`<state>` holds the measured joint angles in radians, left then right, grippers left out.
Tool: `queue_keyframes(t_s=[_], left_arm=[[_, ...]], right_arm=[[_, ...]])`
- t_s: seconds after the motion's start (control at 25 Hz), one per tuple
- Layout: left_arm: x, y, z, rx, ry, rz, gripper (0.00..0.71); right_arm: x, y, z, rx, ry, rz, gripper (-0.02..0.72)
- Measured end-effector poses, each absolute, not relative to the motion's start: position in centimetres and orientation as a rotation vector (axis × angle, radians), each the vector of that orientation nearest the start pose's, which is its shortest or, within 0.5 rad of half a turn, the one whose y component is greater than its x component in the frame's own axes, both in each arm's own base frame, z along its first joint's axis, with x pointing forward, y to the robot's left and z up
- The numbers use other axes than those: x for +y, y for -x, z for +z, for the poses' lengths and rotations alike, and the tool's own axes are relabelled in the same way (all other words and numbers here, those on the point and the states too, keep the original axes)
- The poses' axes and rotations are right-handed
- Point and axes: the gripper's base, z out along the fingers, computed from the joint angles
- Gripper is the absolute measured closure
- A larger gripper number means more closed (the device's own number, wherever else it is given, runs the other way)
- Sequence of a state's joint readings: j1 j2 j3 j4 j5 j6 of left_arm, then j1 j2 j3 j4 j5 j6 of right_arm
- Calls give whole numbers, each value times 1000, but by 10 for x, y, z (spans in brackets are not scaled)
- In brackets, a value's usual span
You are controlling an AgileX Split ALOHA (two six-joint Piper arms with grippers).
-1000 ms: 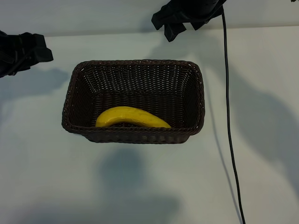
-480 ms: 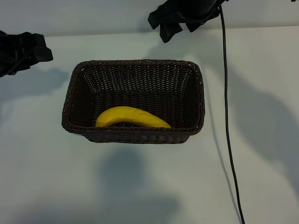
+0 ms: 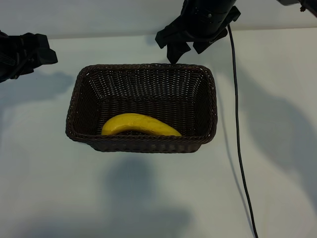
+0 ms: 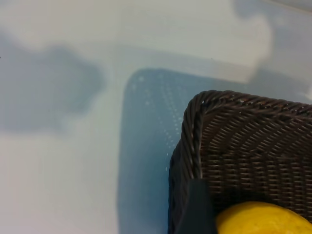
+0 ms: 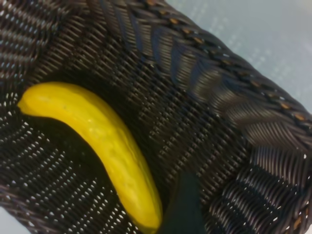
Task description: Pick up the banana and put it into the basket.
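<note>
White, matte tabletop, unmarked and without legible text, carries the basket containing the banana along its near wall, right gripper wide open above the far rim, left gripper wide open at far left.

Both arms are matte black and blocky, built of angular housings with hard edges and no visible markings or coloured parts. The left pincer ends in squared, chunky black fingers. The right pincer carries two thick, wedge-shaped black fingers under a bulkier rounded body. A thin black cable hangs from the right arm as a long, slightly wavy line. In each wrist view only a dark, tapered fingertip of that arm's own pincer shows, plain and unmarked.
</note>
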<state>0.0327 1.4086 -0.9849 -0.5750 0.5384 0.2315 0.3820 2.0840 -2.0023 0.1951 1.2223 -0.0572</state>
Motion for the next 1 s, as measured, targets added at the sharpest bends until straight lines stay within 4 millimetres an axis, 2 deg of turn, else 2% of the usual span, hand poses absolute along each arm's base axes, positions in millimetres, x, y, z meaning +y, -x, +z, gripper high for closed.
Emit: queue_keyframes(t_s=[1.0], left_arm=[[-16, -298, 283, 2367, 232, -454, 122]], right_arm=[[184, -416, 290, 2743, 572, 334, 108]])
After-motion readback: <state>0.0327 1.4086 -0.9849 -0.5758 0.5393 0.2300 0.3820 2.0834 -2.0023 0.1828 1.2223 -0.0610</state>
